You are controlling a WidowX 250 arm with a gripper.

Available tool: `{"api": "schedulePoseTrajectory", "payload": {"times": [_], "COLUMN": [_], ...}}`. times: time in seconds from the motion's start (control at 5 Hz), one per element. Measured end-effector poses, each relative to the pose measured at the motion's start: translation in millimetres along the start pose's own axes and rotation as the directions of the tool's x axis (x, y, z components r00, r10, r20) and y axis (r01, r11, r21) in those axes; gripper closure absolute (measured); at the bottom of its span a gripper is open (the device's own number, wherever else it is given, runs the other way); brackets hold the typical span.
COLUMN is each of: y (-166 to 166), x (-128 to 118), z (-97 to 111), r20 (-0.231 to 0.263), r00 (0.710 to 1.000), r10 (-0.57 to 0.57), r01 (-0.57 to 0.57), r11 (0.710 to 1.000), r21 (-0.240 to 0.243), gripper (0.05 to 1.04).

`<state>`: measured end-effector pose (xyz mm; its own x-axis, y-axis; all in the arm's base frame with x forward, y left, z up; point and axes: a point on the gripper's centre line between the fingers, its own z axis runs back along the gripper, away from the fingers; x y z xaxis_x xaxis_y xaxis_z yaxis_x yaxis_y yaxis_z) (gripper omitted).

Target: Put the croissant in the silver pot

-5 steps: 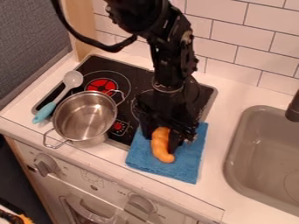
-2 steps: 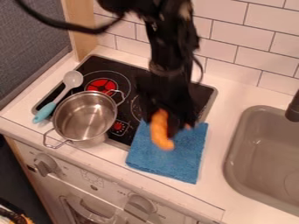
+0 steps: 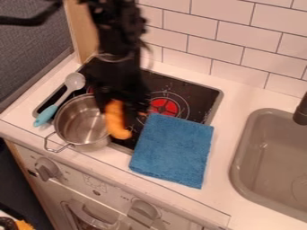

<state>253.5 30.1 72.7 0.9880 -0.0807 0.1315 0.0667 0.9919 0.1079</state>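
Roughly left of centre in the camera view, one black pincer (image 3: 121, 117) hangs down, grasping one orange croissant (image 3: 117, 122). The croissant is at the pincer's tips, over the right-hand rim of one silver pot (image 3: 83, 122); whether it touches the rim, I cannot tell. One wire handle (image 3: 58, 145) of the pot shows, to the pincer's lower left.

Farther left of the pincer, beyond the pot, lies one spoon (image 3: 74, 81) with a grey head and a turquoise grip. Under and behind the pincer is one black stovetop (image 3: 190, 92); one red burner (image 3: 164, 107) glows just to its right.

Lower right of the pincer lies one folded blue cloth (image 3: 173, 150). Well to the right is one grey sink (image 3: 259, 148) with one dark tap (image 3: 301, 112). Below the pincer, a white front panel carries two knobs (image 3: 144, 209); its markings are too small to read.
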Motion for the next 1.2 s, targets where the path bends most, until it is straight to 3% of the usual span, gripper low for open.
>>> {"api": "schedulePoseTrajectory", "payload": {"times": [0.4,0.6,0.8,1.0,1.2], "y": [55,61,66,67,61], "x": [-10,-9,-11,-11,-8], "z": [-21,-27,-28,-28,-18], "r20": [-0.069,-0.086,-0.094,-0.096,-0.059], "r00": [0.991,0.99,0.989,0.99,0.996], "r10": [0.112,0.116,0.116,0.104,0.071], "r01": [-0.11,-0.113,-0.112,-0.1,-0.067], "r11": [0.993,0.993,0.993,0.994,0.996], "r21": [0.032,0.039,0.042,0.049,0.059], "gripper": [0.437,0.355,0.1,0.079,0.083]}}
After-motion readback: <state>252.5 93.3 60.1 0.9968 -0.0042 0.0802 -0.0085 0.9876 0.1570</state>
